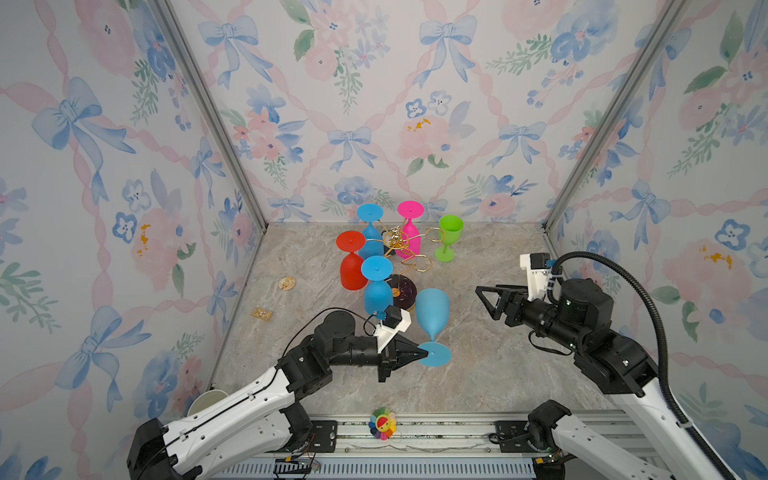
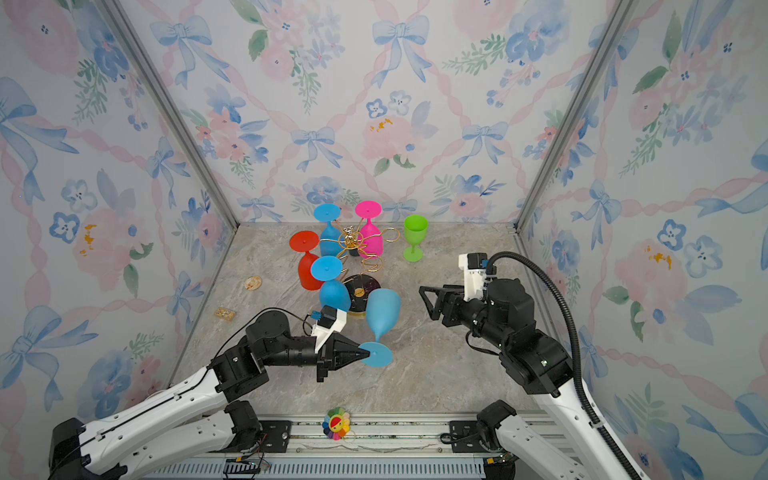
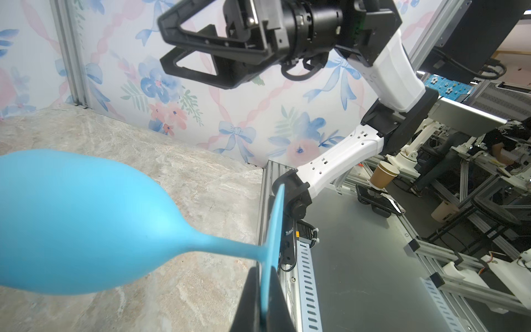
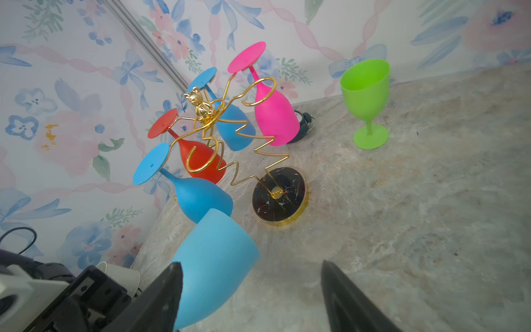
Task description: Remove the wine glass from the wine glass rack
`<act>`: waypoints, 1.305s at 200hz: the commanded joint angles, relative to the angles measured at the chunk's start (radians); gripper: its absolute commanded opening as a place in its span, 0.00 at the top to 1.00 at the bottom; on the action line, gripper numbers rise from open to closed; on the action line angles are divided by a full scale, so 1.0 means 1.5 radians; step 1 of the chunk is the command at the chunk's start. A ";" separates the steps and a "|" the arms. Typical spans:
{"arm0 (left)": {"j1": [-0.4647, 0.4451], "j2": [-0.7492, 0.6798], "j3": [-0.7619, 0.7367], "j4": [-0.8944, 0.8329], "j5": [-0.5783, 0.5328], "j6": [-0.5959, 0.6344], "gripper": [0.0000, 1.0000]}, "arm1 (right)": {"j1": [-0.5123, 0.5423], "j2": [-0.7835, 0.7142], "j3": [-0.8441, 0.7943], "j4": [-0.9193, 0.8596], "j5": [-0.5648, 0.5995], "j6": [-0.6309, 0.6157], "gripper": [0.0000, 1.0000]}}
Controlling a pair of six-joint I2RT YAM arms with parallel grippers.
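Note:
The gold wire wine glass rack (image 1: 397, 237) (image 2: 351, 240) (image 4: 201, 110) stands at the back on its round black base (image 4: 278, 195). Two blue glasses, a red one and a pink one hang upside down from its arms. A light-blue wine glass (image 1: 432, 309) (image 2: 383, 309) (image 3: 86, 224) (image 4: 212, 264) is off the rack, in front of the base. My left gripper (image 1: 426, 354) (image 2: 368, 354) (image 3: 268, 276) is shut on the rim of its foot, and its bowl points toward the rack. My right gripper (image 1: 485, 302) (image 2: 427, 302) (image 4: 250, 264) stands open to the right of the bowl, apart from it.
A green glass (image 1: 449, 237) (image 4: 366, 95) stands upright right of the rack. A round biscuit-like piece (image 1: 286, 283) and a small yellow block (image 1: 262, 313) lie at the left. A paper cup (image 1: 208, 401) sits at the front left corner, a flower toy (image 1: 382, 423) on the front rail.

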 commanded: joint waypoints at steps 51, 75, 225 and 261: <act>-0.159 0.022 0.010 -0.108 -0.213 0.351 1.00 | -0.121 0.063 0.029 -0.063 -0.162 0.066 0.21; -0.210 0.015 0.005 -0.109 -0.353 0.403 1.00 | -0.130 0.089 0.036 -0.089 -0.176 0.061 0.21; -0.342 0.013 -0.149 -0.072 -0.758 0.796 1.00 | -0.066 0.193 0.076 -0.131 -0.266 -0.002 0.28; -0.349 -0.001 -0.205 -0.008 -0.836 0.892 1.00 | -0.020 0.225 0.094 -0.141 -0.266 -0.013 0.30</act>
